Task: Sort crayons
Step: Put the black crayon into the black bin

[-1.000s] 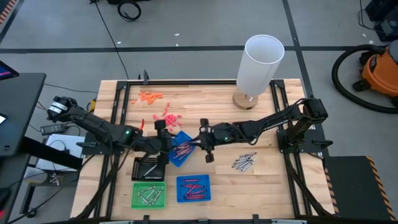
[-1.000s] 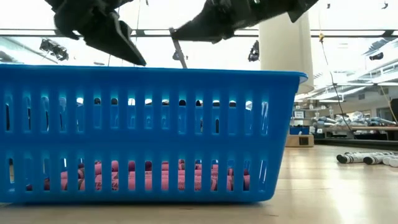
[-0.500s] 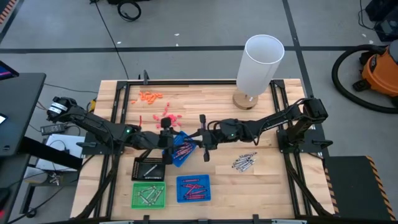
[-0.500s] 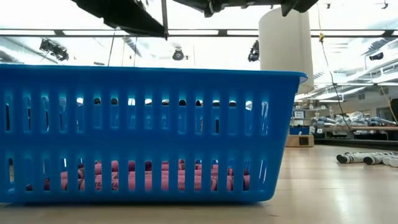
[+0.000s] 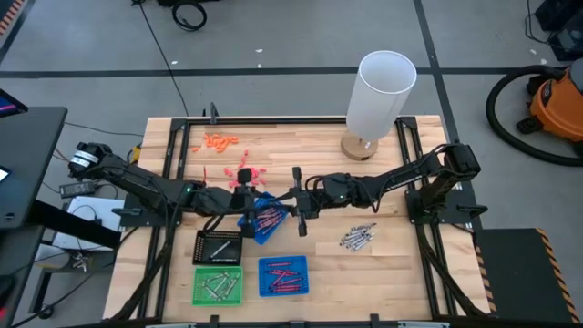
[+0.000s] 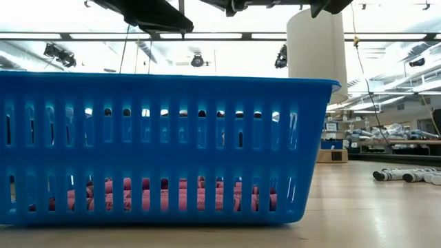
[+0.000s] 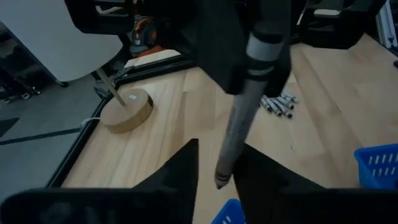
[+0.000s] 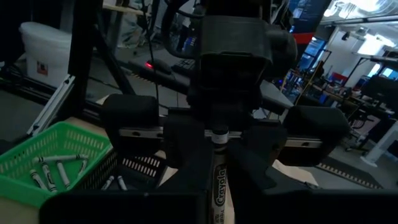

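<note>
Now my right pincer (image 8: 214, 163) grips a grey crayon (image 7: 239, 118), its tip between my closing left pincer (image 7: 214, 163). Handover is under way. Next, I'd clamp left, then release right.

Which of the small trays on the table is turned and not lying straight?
The blue tray under the two arms, holding red crayons. It sits turned, while the black, green and other blue tray lie straight in front.

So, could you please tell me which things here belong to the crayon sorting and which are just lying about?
Job: crayon in the right pincer; loose grey crayons; small trays.
Lying about: pink and orange bits; white cylinder; orange vacuum.
</note>
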Motion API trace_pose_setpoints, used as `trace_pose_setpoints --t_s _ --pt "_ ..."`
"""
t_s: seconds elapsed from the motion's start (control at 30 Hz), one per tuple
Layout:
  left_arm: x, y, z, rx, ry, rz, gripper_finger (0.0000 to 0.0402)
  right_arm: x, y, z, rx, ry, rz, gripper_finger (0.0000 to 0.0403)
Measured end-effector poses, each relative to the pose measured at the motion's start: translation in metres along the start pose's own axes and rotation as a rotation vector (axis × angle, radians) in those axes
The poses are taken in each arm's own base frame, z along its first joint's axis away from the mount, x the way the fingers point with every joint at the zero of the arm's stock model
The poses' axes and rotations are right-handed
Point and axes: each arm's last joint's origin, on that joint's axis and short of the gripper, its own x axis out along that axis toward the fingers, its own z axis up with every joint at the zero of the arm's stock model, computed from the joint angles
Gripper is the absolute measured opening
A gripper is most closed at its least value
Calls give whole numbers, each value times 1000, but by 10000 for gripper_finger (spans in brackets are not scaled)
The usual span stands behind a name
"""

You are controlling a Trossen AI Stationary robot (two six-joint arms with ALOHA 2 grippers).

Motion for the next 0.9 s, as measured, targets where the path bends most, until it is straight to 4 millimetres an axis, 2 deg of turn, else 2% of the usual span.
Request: trace_pose_setpoints --t_s 0.27,0.4,0.53,0.7,0.9 --pt "1 1 2 -12 -23 -15 31 0 0 -1 28 19 -6 85" --pt "-1 0 -1 -20 5 -31 28 -1 2 -5 32 70 1 112" --pt "-11 0 -7 -46 95 -53 41 -5 4 -6 20 157 -37 130" --pt "-34 2 -22 -169 287 -166 45 -11 10 -15 -6 318 -86 134" --pt "-56 -4 -46 -431 673 -372 47 -14 11 -22 -28 424 -125 134"
